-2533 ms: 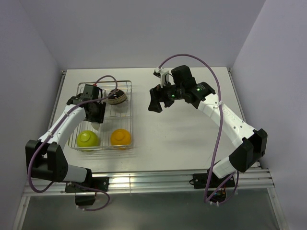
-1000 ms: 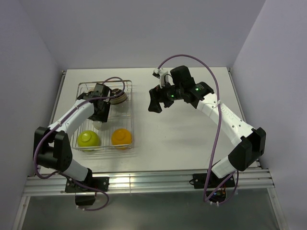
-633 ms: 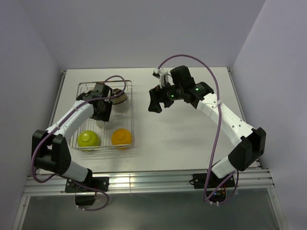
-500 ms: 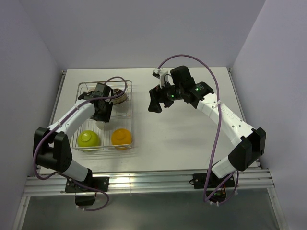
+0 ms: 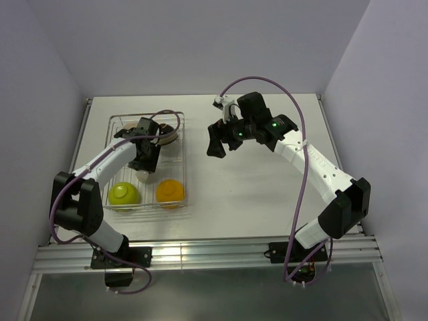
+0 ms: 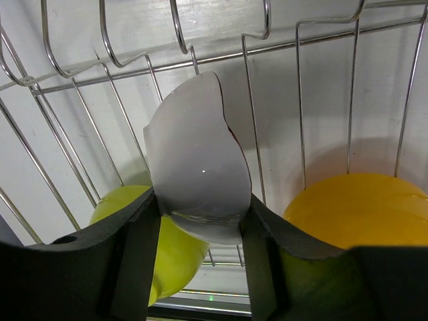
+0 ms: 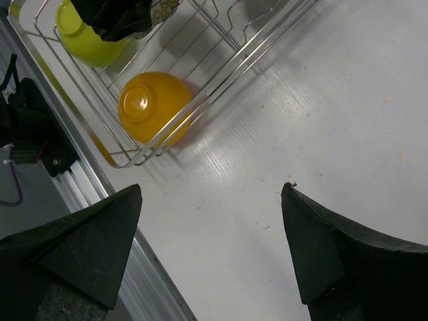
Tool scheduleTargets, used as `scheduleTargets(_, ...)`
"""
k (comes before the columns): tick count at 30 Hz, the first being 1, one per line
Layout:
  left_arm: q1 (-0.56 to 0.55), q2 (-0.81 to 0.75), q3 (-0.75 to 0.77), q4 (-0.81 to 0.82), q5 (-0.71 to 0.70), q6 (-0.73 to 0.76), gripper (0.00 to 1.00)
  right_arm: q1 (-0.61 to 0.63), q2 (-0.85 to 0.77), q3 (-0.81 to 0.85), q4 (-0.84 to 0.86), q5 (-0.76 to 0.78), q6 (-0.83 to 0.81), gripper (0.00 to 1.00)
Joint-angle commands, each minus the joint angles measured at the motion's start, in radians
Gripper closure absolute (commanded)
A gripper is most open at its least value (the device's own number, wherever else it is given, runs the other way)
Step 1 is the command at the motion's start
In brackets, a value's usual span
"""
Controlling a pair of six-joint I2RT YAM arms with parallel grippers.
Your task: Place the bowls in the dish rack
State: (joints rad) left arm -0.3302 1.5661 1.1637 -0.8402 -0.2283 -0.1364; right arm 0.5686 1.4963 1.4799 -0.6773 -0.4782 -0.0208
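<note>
Two bowls, the lime-green bowl (image 6: 180, 257) and the orange bowl (image 6: 348, 207), lay in the near end of the dish rack (image 6: 267, 47). The left jaws were clamped on the white bowl (image 6: 197, 167), holding it on edge above the gap between them, apparently so it could slot between the wires. The right jaws hung spread wide and empty over the counter (image 5: 254, 194).

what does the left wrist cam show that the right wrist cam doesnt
Only the left wrist view: the plain white side of the bowl standing on edge and clamped in the left gripper over the wires.
Only the right wrist view: bare table beside the dish rack, the right gripper open and empty above it, and the base ring of the upturned orange bowl.
Both: the dish rack's wires, with the lime-green bowl and orange bowl lying inside.
</note>
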Motion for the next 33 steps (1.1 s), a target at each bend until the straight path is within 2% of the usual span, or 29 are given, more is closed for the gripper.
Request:
scheduleTargets(1,-0.023,0.0,0.042,0.015,0.063,-0.015,0.45,-0.004,0.002,-0.001,-0.005,0.012,-0.013,0.08)
scheduleTargets(4,-0.029,0.0,0.045,0.01,0.07,-0.015,0.37,-0.004,0.004,-0.006,-0.004,0.012,-0.011,0.08)
scheduleTargets(6,-0.029,-0.001,0.048,0.007,0.076,-0.015,0.36,-0.004,0.004,-0.003,-0.008,0.009,-0.013,0.08)
scheduleTargets(7,-0.03,-0.006,0.05,0.006,0.078,-0.015,0.26,-0.004,0.005,-0.001,-0.011,0.007,-0.013,0.08)
scheduleTargets(11,-0.029,-0.012,0.056,0.0,0.098,-0.015,0.24,-0.004,0.004,-0.004,-0.007,0.01,-0.013,0.08)
scheduleTargets(21,-0.03,-0.028,0.051,0.01,0.124,-0.012,0.27,-0.004,-0.005,-0.015,-0.002,0.009,-0.016,0.08)
scheduleTargets(28,-0.03,-0.057,0.06,0.049,0.112,0.006,0.33,-0.006,-0.011,-0.018,-0.002,0.009,-0.011,0.08)
scheduleTargets(33,-0.032,-0.075,0.074,0.064,0.173,0.043,0.36,-0.019,-0.022,-0.02,-0.001,0.009,0.001,0.09)
